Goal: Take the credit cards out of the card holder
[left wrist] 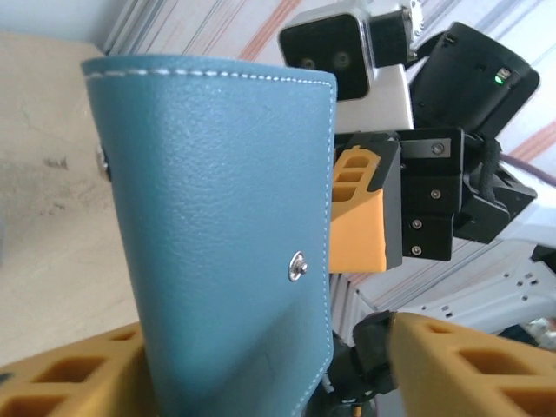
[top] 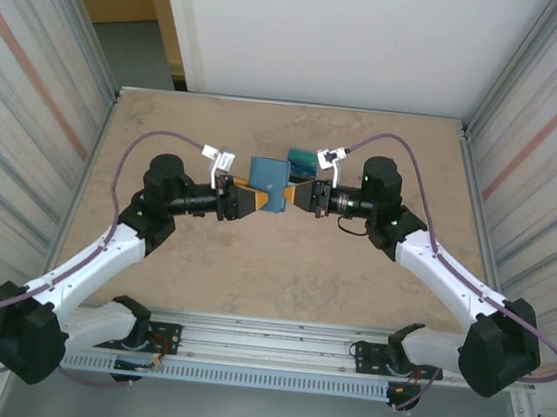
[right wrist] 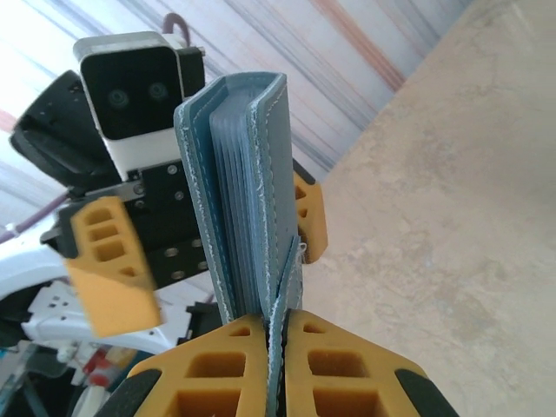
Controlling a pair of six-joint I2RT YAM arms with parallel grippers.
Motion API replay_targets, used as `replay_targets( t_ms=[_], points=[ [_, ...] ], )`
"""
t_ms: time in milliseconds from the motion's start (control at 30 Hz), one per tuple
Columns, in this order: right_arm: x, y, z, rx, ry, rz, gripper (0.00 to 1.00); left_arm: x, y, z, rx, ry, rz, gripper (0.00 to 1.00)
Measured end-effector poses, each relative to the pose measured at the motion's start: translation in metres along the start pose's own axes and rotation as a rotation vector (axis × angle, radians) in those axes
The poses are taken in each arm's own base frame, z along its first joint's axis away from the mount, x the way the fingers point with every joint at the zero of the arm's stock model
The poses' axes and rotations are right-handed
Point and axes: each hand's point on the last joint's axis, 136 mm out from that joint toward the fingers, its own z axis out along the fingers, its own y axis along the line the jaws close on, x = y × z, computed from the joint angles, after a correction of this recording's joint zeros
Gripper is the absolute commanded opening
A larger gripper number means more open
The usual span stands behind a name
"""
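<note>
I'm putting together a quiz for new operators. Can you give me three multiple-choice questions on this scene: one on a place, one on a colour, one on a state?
1. Where is the wallet? A: flat on the table. B: held up in the air. C: on the front rail.
2. What colour is its outside? A: blue. B: red. C: black.
3. How is the right pincer? A: wide open. B: resting on the table. C: shut on the wallet's edge.
Answers:
1 B: the wrist views show it standing upright, well above the table.
2 A: the left wrist view shows a blue stitched cover.
3 C: the right wrist view shows it clamping the wallet's flap.
</note>
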Motion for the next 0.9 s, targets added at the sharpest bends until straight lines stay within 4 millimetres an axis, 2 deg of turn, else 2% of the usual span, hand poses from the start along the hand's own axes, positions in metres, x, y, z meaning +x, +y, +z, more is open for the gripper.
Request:
replay_targets(
  t_ms=[200,367,500,667,900],
  points=[
    [-0.001,-0.006,-0.006,0.138,-0.003,-0.015,0.0,0.008,0.01,0.006,-0.018,0.029,-0.036,0.99],
    [0.005,-0.005,-0.003,0.247,0.033,-0.029,0.0,0.019,0.017,0.02,-0.028,0.068,-0.061,0.99],
    [0.001,-0.01,-0.004,0.362,0.045,-0.035,0.0,0.026,0.029,0.028,-0.056,0.083,-0.079,0.99],
    [0.004,-0.022,-0.008,0.478,0.069,-0.029,0.0,0.027,0.039,0.032,-0.083,0.077,-0.088,0.99],
    [0.009,-0.036,-0.016,0.632,0.116,-0.038,0.0,0.025,0.043,0.033,-0.102,0.065,-0.086,0.99]
  ],
)
